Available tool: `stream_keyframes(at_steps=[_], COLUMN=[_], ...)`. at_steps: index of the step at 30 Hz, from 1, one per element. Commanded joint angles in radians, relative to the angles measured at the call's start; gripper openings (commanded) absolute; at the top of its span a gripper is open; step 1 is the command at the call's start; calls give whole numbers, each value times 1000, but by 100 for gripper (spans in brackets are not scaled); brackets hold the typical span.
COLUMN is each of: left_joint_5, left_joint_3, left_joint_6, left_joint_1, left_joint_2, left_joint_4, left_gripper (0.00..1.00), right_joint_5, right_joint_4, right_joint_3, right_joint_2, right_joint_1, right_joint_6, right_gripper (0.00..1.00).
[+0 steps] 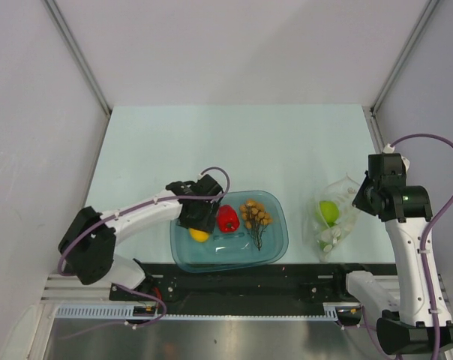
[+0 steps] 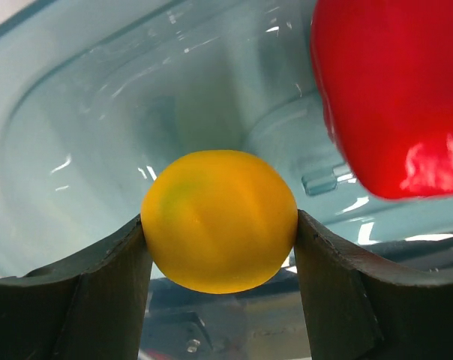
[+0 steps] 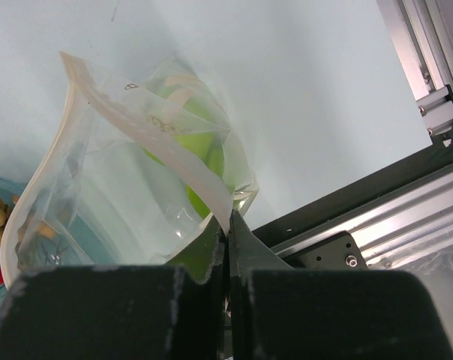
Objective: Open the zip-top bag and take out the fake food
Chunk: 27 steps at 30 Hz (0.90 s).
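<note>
Left pincer (image 2: 219,225): you have it clamped on the yellow fruit (image 2: 215,191), one finger touching each side, low inside the tub (image 1: 280,236). The jaws stand wide only because the fruit is round and fat.
Why there: the tub looks like the drop place for whatever comes out of the bag. I cannot tell whether the fruit already rests on the tub floor.
Right pincer (image 3: 228,229): you have it fully closed, pinching the thin lip of the zip-top bag (image 3: 114,187) near one corner. That grip appears to keep the mouth gaping and the bag from sliding.
Zip-top bag: on the table (image 1: 234,142), right of the tub and apart from it, mouth held open upward.
Green fruit (image 3: 200,146): inside the bag, deep against the far wall, not yet out.
Already in the tub: the red piece (image 1: 227,218), just beside the yellow fruit, and the berry bunch (image 1: 255,213) further right.
Progress: bag opened, most food out, my reading.
Next, likely: let go of the yellow fruit, then reach for the red one.
Risk: the thin lip could slip from your pinch.
</note>
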Motion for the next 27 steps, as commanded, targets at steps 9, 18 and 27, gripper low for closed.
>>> stream_keyframes(at_steps=[9, 18, 27], left_joint_5=[45, 45, 404], left_joint_3=[66, 131, 240], left_joint_6=[46, 39, 43], left_joint_1=[6, 6, 5], left_joint_2=[31, -47, -185], left_joint_4=[55, 14, 277], left_gripper=[74, 99, 85], right_joint_5=[-18, -47, -158], right_joint_4=[-2, 4, 19], right_joint_3=[20, 13, 6], right_joint_2=[-41, -30, -35], right_joint_1=[0, 0, 4], right_joint_6=[-6, -13, -19], right_gripper=[0, 0, 0])
